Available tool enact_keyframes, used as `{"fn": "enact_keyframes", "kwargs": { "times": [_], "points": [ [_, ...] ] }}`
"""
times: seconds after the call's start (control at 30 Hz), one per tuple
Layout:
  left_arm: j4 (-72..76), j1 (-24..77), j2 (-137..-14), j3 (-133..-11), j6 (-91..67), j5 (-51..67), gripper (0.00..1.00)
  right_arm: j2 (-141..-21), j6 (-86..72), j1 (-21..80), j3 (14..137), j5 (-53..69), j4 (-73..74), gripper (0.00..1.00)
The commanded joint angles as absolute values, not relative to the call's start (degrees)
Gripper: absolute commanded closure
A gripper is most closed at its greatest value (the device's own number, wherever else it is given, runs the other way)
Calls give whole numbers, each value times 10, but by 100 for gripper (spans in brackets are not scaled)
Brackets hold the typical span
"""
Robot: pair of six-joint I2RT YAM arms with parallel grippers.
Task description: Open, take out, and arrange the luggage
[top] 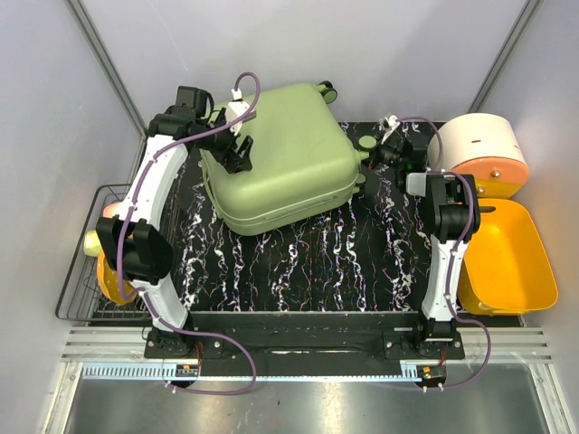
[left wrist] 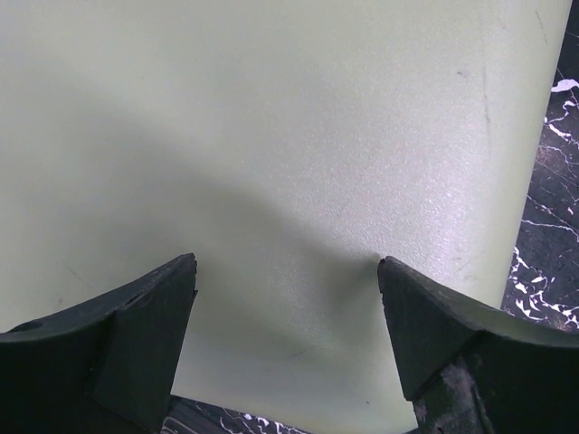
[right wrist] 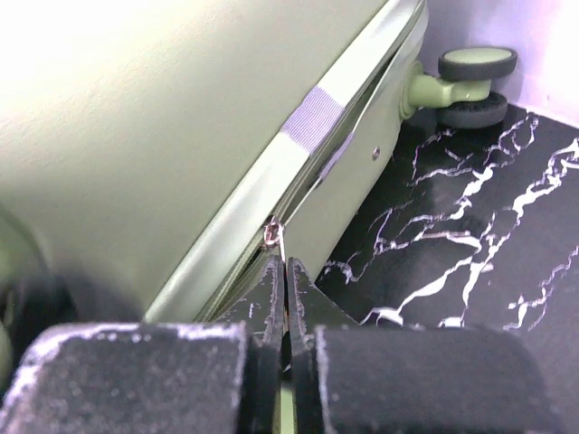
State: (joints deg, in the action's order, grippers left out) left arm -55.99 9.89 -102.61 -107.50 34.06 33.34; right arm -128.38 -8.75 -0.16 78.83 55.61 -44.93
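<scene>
Tabletop, top view: black marbled tabletop (top: 308,262) between pale walls, and the luggage (top: 285,158) lies flat toward the far left, lid down, not yet opened.
Left arm, top view: the left tool (top: 237,154) hangs over the case's left edge.
Right arm, top view: the right tool (top: 380,154) is tucked in at the case's right side, near the wheels.
Bystanders, top view: a yellow-orange tray (top: 507,258) sits at the right, a wire basket (top: 81,271) at the left.
Left wrist view: the fingers (left wrist: 145,325) are spread wide over the bare shell and nothing is clamped. It cannot be told whether they touch it.
Shell, left wrist view: smooth, faintly pebbled and rigid, likely slippery, with no edge to pinch. Good for pressing down to steady the case, not for lifting.
Right wrist view: the tool's fingers are pressed together right at the seam, apparently nipping the thin zipper pull (right wrist: 272,235).
Seam, right wrist view: it gapes slightly along the side towards the wheel (right wrist: 470,77).
Handling call: bulky and probably weighty, and on wheels it may skate. The pull is the only real hold, small and easy to lose, so drag along the seam line while the other arm braces.
</scene>
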Motion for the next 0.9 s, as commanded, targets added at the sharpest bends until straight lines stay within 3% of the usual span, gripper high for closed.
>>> {"fn": "enact_keyframes", "kwargs": {
  "times": [0.0,0.2,0.23,0.27,0.5,0.57,0.63,0.73,0.87],
  "points": [
    [-639,94,-1085,-1062,350,316,15,-1323,-116,16,876,490,-526,98],
    [-628,92,-1097,-1075,319,308,11,-1375,-124,47,952,467,-519,85],
    [-628,92,-1095,-1084,315,308,9,-1369,-119,47,954,464,-512,80],
    [-628,91,-1091,-1091,305,308,7,-1361,-113,47,954,456,-508,67],
    [-613,58,-1027,-1129,260,332,1,-1235,-69,16,903,449,-352,40],
    [-599,49,-993,-1115,244,325,1,-1186,-40,11,888,440,-294,37],
    [-587,26,-973,-1098,226,335,1,-1143,-19,8,872,431,-229,28],
    [-570,-21,-938,-1063,180,382,1,-1102,-12,8,866,415,-145,7],
    [-546,-69,-889,-1000,128,450,1,-1078,-8,6,896,405,-22,6]
  ]
}}
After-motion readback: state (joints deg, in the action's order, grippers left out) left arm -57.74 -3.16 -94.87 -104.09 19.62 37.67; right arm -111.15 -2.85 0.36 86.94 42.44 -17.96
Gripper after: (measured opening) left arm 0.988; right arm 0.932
